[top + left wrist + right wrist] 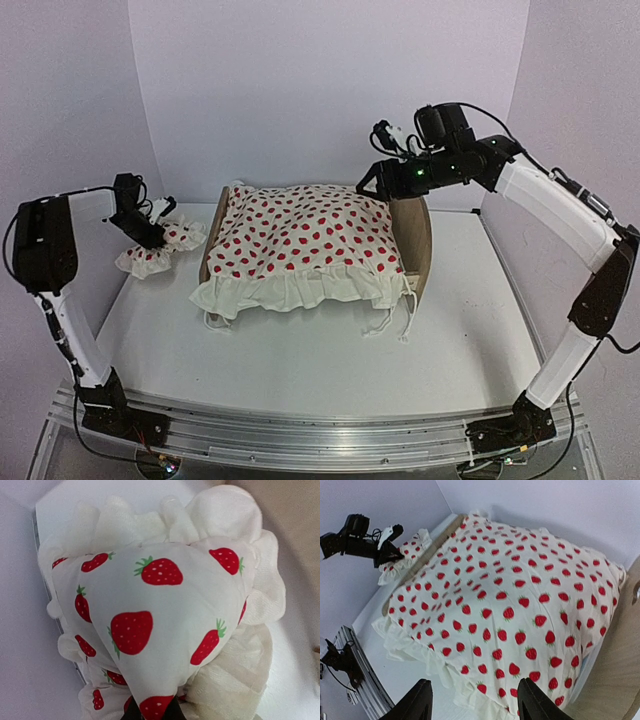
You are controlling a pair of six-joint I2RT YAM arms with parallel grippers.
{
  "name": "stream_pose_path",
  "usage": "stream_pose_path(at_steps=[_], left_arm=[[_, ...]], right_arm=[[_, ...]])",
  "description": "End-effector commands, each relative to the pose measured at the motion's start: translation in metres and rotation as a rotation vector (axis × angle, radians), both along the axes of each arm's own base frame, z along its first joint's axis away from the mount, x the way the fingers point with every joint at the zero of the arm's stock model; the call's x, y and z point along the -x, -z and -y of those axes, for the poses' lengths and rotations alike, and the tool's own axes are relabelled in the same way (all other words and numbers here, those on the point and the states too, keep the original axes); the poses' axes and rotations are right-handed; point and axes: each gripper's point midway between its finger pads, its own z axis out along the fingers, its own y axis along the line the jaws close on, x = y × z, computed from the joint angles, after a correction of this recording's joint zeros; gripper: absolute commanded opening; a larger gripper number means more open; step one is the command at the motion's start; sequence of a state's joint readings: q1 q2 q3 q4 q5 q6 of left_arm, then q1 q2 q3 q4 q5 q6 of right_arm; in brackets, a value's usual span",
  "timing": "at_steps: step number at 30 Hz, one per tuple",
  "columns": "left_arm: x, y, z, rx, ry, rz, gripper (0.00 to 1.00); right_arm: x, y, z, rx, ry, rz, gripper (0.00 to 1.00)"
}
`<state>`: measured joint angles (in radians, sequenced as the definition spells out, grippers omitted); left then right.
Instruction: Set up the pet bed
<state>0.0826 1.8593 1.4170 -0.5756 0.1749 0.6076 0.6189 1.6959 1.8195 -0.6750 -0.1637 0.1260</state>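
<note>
bed: small light-wood pet bed with a rounded headboard, mid white tabletop, headboard to the right.
cover: white ruffled strawberry-print blanket, spread over the bed, frill hanging over the near side.
cushion: small matching ruffled pillow, just left of the bed.
left pincer: clamped on the pillow's fabric.
right pincer: fingers apart, holding nothing, above the blanket's right end.

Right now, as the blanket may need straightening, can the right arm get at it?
Probably yes: the right gripper hangs open just above the blanket on the pet bed, nothing between them.
</note>
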Motion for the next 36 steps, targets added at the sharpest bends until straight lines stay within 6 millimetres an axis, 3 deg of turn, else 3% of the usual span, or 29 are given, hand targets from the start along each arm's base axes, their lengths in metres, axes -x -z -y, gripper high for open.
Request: stream_pose_path(at_steps=[1, 5, 7, 12, 15, 19, 25, 30, 36], left_arm=[[0.059, -0.137, 0.104, 0.032, 0.593, 0.35, 0.0], [0.106, -0.179, 0.161, -0.091, 1.039, 0.534, 0.0], [0.125, -0.189, 0.185, -0.168, 1.215, 0.612, 0.0], [0.147, -0.197, 0.23, -0.436, 1.529, 0.775, 0.0], [0.154, -0.194, 0.256, -0.551, 1.67, 0.843, 0.0], [0.161, -0.195, 0.289, -0.6, 1.76, 0.939, 0.0], [0.169, -0.195, 0.311, -0.592, 1.811, 1.021, 0.0], [0.178, -0.193, 0.321, -0.588, 1.85, 1.077, 0.0], [0.188, -0.197, 0.329, -0.577, 1.874, 1.127, 0.0]], right_arm=[[-0.008, -0.039, -0.025, -0.148, -0.052, 0.073, 0.59], [-0.01, -0.051, -0.036, -0.23, -0.064, 0.046, 0.61], [-0.007, -0.062, -0.046, -0.293, -0.096, 0.013, 0.63], [0.015, -0.07, -0.071, -0.359, -0.203, -0.006, 0.71], [0.044, -0.063, -0.1, -0.374, -0.32, -0.027, 0.77], [0.063, -0.025, -0.127, -0.326, -0.362, -0.098, 0.84], [0.076, 0.021, -0.14, -0.248, -0.37, -0.152, 0.84], [0.078, 0.047, -0.138, -0.18, -0.351, -0.142, 0.84], [0.07, 0.064, -0.141, -0.147, -0.332, -0.148, 0.81]])
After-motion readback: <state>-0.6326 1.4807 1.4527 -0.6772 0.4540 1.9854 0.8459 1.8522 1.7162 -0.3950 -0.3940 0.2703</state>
